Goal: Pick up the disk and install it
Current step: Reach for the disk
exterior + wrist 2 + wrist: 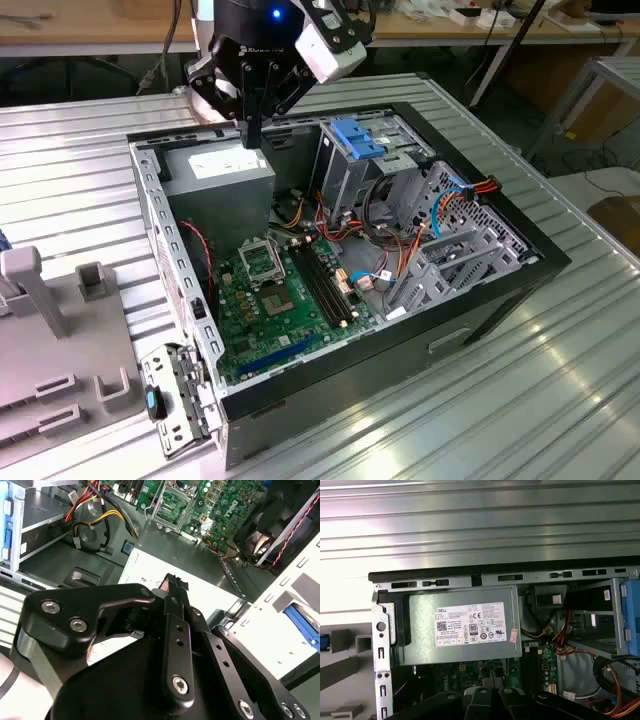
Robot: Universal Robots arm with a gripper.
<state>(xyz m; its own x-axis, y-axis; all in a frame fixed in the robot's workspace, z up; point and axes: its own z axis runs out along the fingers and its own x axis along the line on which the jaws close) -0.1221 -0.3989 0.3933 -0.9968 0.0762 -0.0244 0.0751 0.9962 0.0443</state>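
Closed black pincer (252, 135) over boxy grey PSU (220, 178).

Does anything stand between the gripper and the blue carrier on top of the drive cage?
Nothing visible does. The gripper hangs over the power supply; the blue carrier lies on the drive cage toward the exterior view's right, with open air between. Whether it holds a drive, I cannot tell.

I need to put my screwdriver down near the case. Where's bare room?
The ribbed table is bare along the near side of the case, toward the exterior view's right. Inside, the power supply sits under the gripper, and cables crowd the drive cage.
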